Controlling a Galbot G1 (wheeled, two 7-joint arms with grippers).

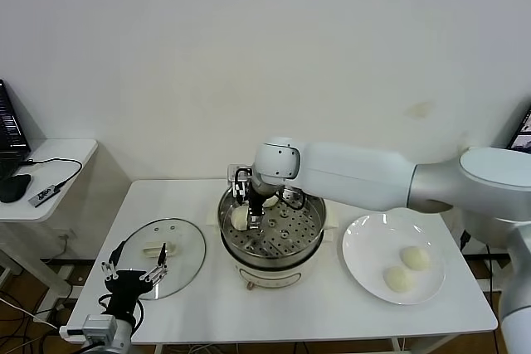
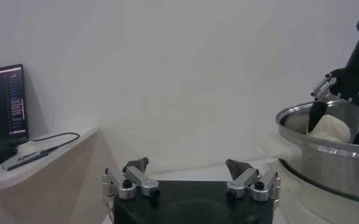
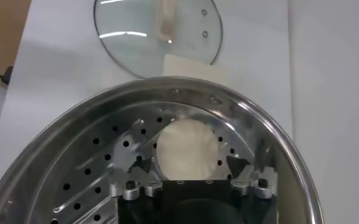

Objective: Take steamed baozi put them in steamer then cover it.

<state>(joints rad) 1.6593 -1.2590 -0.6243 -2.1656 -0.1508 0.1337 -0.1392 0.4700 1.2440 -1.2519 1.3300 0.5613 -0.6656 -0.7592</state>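
Observation:
The steamer [image 1: 307, 234] stands mid-table, a steel perforated basket on a cream pot. My right gripper [image 1: 249, 207] reaches down into it, open. One baozi [image 3: 188, 148] rests on the basket floor between the fingertips [image 3: 144, 165], with a gap on each side. A second baozi [image 1: 270, 201] shows partly behind the gripper. Two more baozi [image 1: 415, 258] [image 1: 397, 278] lie on the white plate [image 1: 365, 246] to the right. The glass cover [image 1: 178, 254] lies flat left of the steamer. My left gripper [image 1: 133, 275] waits open at the cover's near edge, holding nothing.
A side desk [image 1: 50, 172] with a monitor and cables stands off the table's left. The wall runs close behind the steamer. In the left wrist view the steamer's rim [image 2: 325, 159] sits off to one side of the open left gripper [image 2: 188, 167].

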